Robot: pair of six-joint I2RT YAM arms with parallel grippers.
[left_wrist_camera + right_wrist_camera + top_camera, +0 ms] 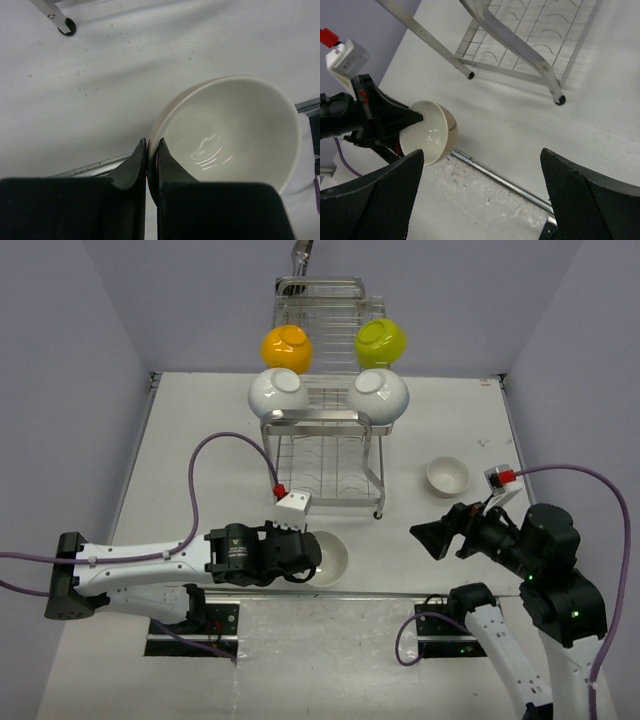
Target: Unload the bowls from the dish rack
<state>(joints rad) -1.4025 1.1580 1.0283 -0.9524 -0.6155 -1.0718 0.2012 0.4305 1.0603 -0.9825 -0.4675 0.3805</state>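
Observation:
The chrome dish rack [325, 430] stands at the back middle of the table. Its upper wires carry an orange-yellow bowl [286, 347], a lime green bowl [381, 340] and two white bowls [278, 393] [381, 394]. My left gripper [306, 557] is shut on the rim of a white bowl [330, 558], just in front of the rack; that bowl also shows in the left wrist view [235, 130] and the right wrist view [427, 132]. Another white bowl [447, 476] sits upright on the table right of the rack. My right gripper [432, 537] is open and empty, near it.
The rack's feet [561, 100] [67, 27] stand close to the held bowl. A metal strip [500, 177] runs along the table's near edge. Purple cables [215, 455] trail from both arms. Grey walls close in both sides.

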